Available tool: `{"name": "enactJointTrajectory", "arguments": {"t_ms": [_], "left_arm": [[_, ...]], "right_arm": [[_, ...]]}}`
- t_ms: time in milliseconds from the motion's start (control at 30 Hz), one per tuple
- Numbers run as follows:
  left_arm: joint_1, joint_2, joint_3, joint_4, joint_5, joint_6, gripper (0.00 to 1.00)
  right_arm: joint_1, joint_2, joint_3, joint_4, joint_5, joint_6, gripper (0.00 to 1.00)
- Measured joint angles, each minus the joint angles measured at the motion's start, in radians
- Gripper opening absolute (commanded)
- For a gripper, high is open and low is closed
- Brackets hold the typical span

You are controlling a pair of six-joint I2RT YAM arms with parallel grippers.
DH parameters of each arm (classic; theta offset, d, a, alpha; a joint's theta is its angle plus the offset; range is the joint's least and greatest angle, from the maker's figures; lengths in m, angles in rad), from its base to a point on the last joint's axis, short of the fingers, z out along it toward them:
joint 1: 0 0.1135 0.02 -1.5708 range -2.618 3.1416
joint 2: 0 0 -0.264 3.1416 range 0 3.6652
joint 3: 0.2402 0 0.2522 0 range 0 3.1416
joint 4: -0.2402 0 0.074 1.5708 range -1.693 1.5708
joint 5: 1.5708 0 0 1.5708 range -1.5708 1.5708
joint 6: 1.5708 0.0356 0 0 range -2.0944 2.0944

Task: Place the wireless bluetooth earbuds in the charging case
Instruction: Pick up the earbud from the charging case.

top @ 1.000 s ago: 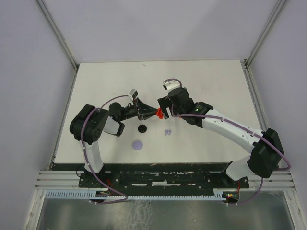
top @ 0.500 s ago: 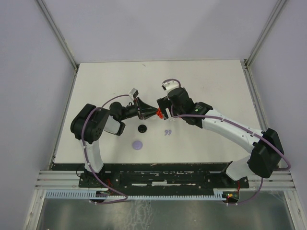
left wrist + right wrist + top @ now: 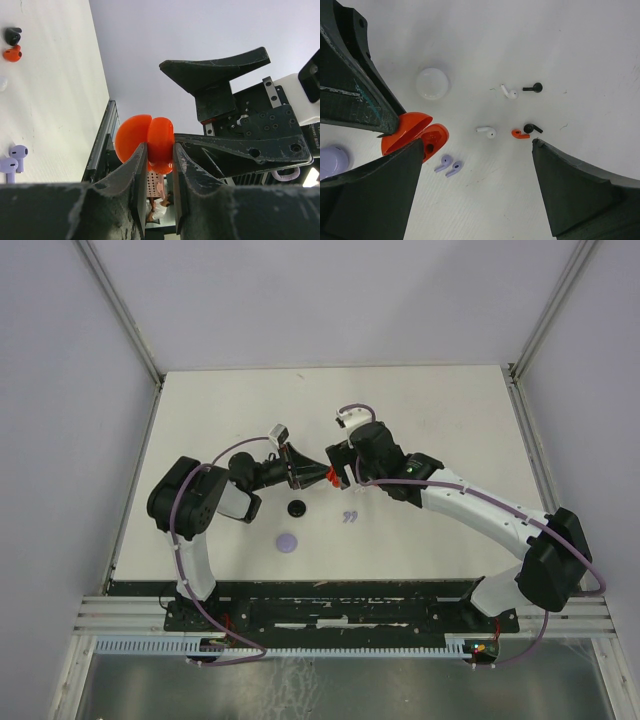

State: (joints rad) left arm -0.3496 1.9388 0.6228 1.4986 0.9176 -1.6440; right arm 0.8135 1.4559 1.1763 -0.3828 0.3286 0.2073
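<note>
**Zero movement this past second: case gripped, earbuds waiting**

Closest in, the left hand (image 3: 159,150) stays clamped on the open red charging case (image 3: 142,135). Just behind it the right hand (image 3: 477,145) hangs spread and empty. Further off on the desk (image 3: 600,75) lie the lavender earbuds (image 3: 13,157), then the red earbud (image 3: 12,53), so no insertion has begun.

surface: off-white matte tabletop (image 3: 450,410) | enclosed by plain pale grey wall panels (image 3: 300,300) | corners framed by slanted grey metal posts (image 3: 120,310) | near edge bounded by ribbed aluminium rail (image 3: 350,632) | evenly lit
</note>
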Motion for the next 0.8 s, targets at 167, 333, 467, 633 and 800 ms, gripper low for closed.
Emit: {"name": "enactJointTrajectory", "arguments": {"t_ms": [167,333,467,633,800], "left_arm": [[-0.005,0.0,0.001,0.0,0.0,0.0,0.03],[-0.007,0.0,0.002,0.0,0.0,0.0,0.03],[-0.007,0.015,0.018,0.0,-0.002,0.0,0.03],[-0.008,0.02,0.02,0.0,-0.004,0.0,0.03],[-0.008,0.019,0.018,-0.001,-0.008,0.008,0.03]], "right_arm": [[0.003,0.0,0.0,0.013,-0.01,-0.003,0.98],[0.003,0.0,0.0,0.018,0.0,-0.004,0.98],[0.004,-0.022,-0.016,0.043,0.058,-0.003,0.99],[0.004,-0.095,-0.036,0.088,0.187,-0.025,0.94],[-0.011,-0.116,-0.034,0.098,0.289,-0.047,0.91]]}}
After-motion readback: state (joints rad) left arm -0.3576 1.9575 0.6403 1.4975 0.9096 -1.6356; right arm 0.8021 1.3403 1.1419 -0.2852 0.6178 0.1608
